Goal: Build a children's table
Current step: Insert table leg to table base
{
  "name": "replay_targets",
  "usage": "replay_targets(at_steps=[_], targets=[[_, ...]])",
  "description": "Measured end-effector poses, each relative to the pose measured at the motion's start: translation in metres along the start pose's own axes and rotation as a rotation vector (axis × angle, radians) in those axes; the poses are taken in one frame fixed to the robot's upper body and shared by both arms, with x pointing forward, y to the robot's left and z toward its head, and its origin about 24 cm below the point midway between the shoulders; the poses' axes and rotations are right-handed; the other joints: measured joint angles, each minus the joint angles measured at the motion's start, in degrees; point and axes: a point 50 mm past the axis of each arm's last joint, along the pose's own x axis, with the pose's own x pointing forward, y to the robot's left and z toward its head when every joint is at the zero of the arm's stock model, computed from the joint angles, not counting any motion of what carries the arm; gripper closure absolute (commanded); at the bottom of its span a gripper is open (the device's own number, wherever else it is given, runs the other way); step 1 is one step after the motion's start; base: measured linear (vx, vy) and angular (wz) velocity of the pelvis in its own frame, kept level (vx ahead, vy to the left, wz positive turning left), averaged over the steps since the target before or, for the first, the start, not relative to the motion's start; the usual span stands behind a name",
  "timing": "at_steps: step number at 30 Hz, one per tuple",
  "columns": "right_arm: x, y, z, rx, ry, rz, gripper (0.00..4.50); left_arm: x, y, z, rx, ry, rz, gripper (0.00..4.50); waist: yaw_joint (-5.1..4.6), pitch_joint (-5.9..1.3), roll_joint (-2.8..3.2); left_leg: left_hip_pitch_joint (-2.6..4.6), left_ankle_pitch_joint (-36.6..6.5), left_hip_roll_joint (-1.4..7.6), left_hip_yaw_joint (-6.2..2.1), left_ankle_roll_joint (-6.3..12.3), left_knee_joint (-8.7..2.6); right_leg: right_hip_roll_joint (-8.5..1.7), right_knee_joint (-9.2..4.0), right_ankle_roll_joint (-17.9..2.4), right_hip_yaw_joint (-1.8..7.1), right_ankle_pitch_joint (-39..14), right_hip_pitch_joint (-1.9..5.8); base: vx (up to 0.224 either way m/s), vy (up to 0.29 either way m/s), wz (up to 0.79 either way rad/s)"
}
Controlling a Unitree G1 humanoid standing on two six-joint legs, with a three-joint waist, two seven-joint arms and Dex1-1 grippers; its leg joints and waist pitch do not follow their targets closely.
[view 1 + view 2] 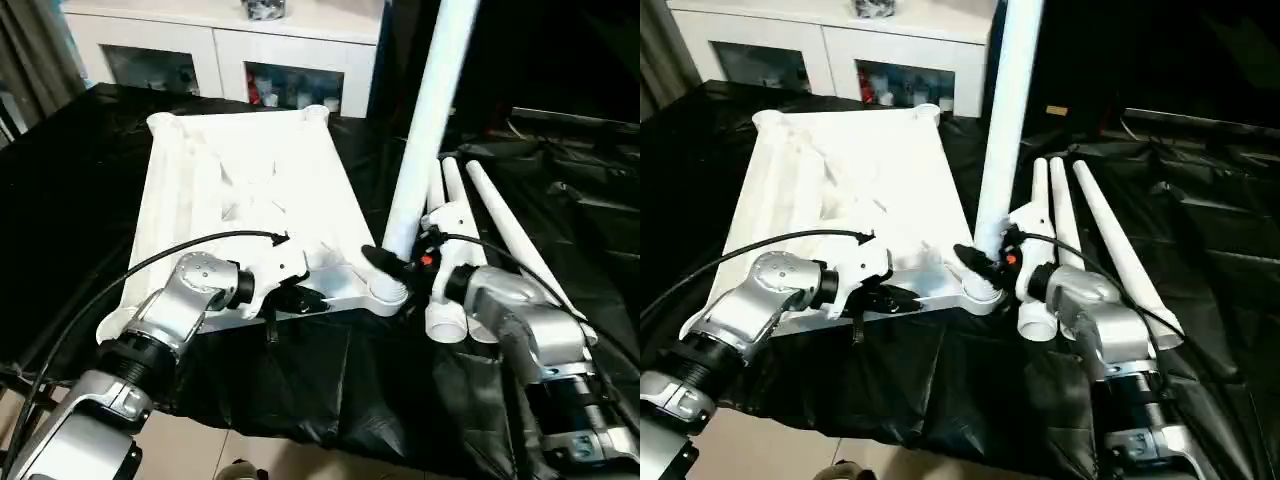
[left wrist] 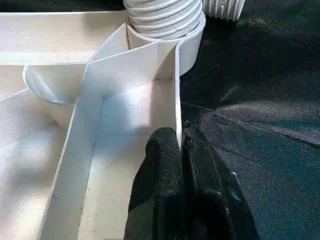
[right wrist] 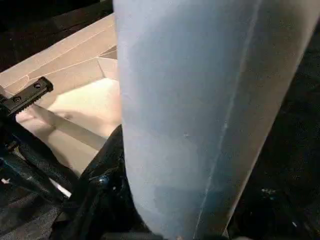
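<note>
The white tabletop (image 1: 240,190) lies underside up on black cloth, its ribs showing. One white leg (image 1: 425,130) stands upright in the near right corner socket (image 1: 385,295); its threaded end (image 2: 165,20) sits in that socket. My right gripper (image 1: 395,265) is shut around the leg's lower part, and the leg (image 3: 200,115) looms close in the right wrist view. My left gripper (image 1: 300,297) is shut on the thin rim wall (image 2: 177,120) along the tabletop's near edge, one finger (image 2: 160,165) on each side of it.
Three more white legs (image 1: 500,230) lie side by side on the cloth right of the tabletop. A white glass-door cabinet (image 1: 220,50) stands behind. The black cloth (image 1: 330,390) hangs over the near edge. A cable (image 1: 150,260) arcs over my left forearm.
</note>
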Motion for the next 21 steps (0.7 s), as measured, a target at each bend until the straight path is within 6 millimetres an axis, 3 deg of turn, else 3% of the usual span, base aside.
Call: replay_targets(at_steps=[6, 15, 21], targets=[[-0.002, -0.001, -0.001, 0.004, -0.004, 0.001, 2.61, 0.001, 0.0, 0.001, 0.006, -0.002, 0.001, 4.5, 0.08, 0.0, 0.0, -0.01, 0.0, 0.0, 0.0, 0.0, 0.0, 0.0, 0.0, 0.0, 0.0, 0.0, 0.01, 0.0, 0.0, 0.0], [-0.014, -0.005, -0.014, 0.153, -0.138, -0.055, 2.61, 0.004, -0.001, 0.002, 0.002, -0.01, 0.002, 4.5, 0.34, 0.0, 0.0, -0.02, 0.0, 0.0, 0.0, 0.0, -0.02, -0.01, -0.04, 0.0, -0.01, 0.0, 0.01, 0.0, 0.0, 0.0], [-0.019, -0.002, -0.026, 0.192, -0.221, -0.078, 2.61, 0.007, -0.001, 0.001, -0.013, -0.016, 0.005, 4.5, 0.66, -0.26, 0.39, -0.02, 0.0, -0.01, 0.01, 0.0, -0.03, -0.02, -0.08, 0.0, -0.01, 0.0, 0.02, 0.0, 0.0, 0.0]])
